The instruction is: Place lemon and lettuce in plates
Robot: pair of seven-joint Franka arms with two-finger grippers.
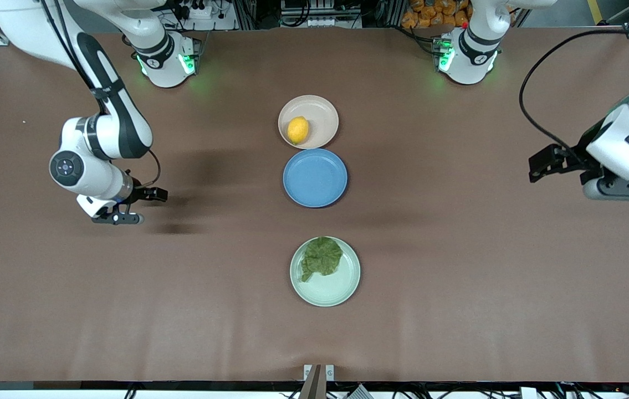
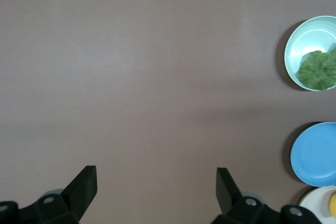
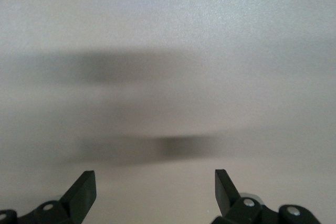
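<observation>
Nearest the front camera we see the pale mint-green plate (image 1: 325, 292), round and shallow, standing on the brown counter (image 1: 458, 277). On the part of it farther from the camera lies the lettuce (image 1: 322, 257), a crinkled, veined, dull-green leaf with a short stem, covering about half the plate and reaching its rim. Its puckered surface also shows in the left wrist view (image 2: 317, 70), within the same plate (image 2: 304, 38).

Farther from the camera we find a blue plate (image 1: 315, 178), bare, with a slightly glossy face. Just beside it, rims close or touching, stands the pale beige-pink plate (image 1: 322, 113), the smallest of the three. In it rests the lemon (image 1: 297, 130), a small, oval, bright-yellow fruit, set on the part of the plate toward the blue plate and the right arm's end of the counter. The three plates form a line down the middle of the counter.

The right pincer (image 1: 117, 217) hangs over bare counter toward the right arm's end, its fingers (image 3: 84, 188) spread wide and holding nothing. The left pincer (image 2: 156, 190) hangs over bare counter toward the left arm's end, likewise spread and empty. Both stand well apart from the plates.
</observation>
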